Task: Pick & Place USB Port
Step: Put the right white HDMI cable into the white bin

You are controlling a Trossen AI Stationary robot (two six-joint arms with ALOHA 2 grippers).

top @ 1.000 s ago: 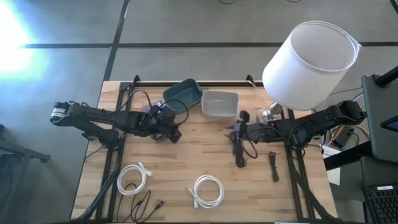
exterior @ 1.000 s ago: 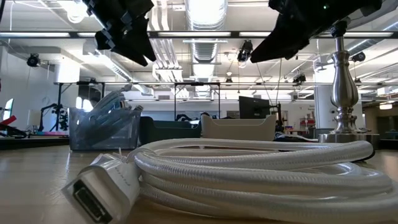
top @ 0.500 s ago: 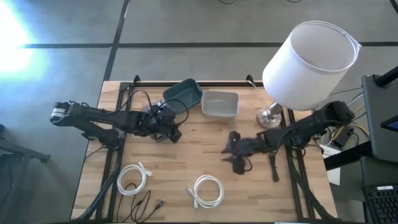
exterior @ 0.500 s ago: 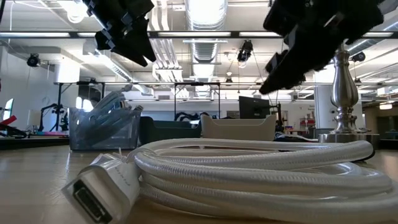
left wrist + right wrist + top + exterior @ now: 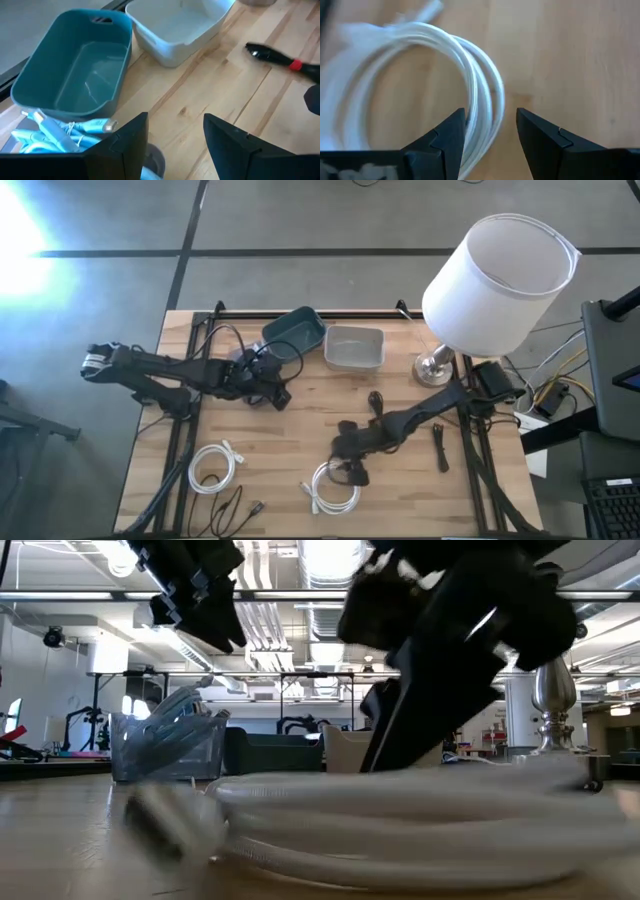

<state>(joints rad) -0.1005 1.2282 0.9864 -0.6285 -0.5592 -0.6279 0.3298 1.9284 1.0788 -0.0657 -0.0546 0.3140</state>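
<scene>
- Right gripper (image 5: 347, 466) low over the front middle of the desk (image 5: 300, 425), jaws apart, set astride the rim of the white cable (image 5: 335, 486); in the right wrist view, coil strands (image 5: 480, 100) running down between the two dark fingers (image 5: 445, 140).
- White cable: braided, rounded cord wound in a loose ring of several turns, lying flat on the desk near its front edge; plug end blurred in the low view.
- Left gripper (image 5: 272, 388) held above the desk's rear left, just in front of the teal bin (image 5: 295, 330), jaws apart and gripping nothing.
- Teal bin: plastic, rounded-rectangular, a few pale cables (image 5: 60, 132) bunched against its outer wall.
- Grey tray (image 5: 353, 348): shallow, rectangular, rounded corners, right beside the teal bin.
- Second white coil (image 5: 215, 468) at front left; thin black cable (image 5: 235, 505) just in front of it.
- Short black lead (image 5: 441, 448) on the right side of the desk.
- Lamp (image 5: 500, 270): white drum shade, shiny metal base at rear right.
- Desk: pale wooden planks, visible grain.
</scene>
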